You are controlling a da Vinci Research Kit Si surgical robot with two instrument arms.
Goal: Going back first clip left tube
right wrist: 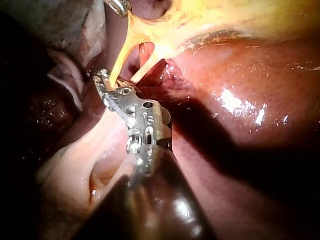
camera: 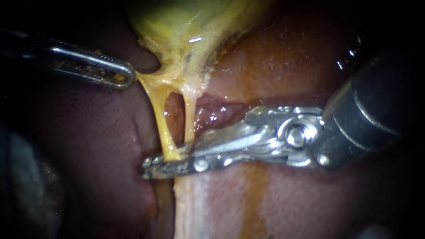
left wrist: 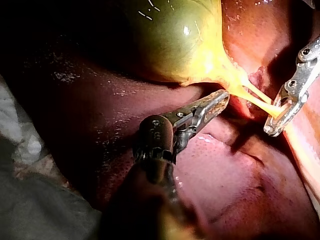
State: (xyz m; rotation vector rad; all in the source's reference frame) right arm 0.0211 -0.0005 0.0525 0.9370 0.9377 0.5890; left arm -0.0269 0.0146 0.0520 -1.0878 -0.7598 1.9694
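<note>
Two yellow tubes run down from the gallbladder: the left tube and the right tube. My right instrument reaches in across the liver. Its long jaws lie close together with the lower end of the left tube between them, both touching it. The left wrist view shows the same: the left tube enters my right instrument. I make out no clip. My left instrument is shut on the gallbladder's yellow neck and holds it taut, as the left wrist view confirms.
A pale band of tissue runs down below the right instrument's jaws. Reddish raw tissue lies just right of the right tube. Grey-white cloth borders the liver beside my left instrument's shaft.
</note>
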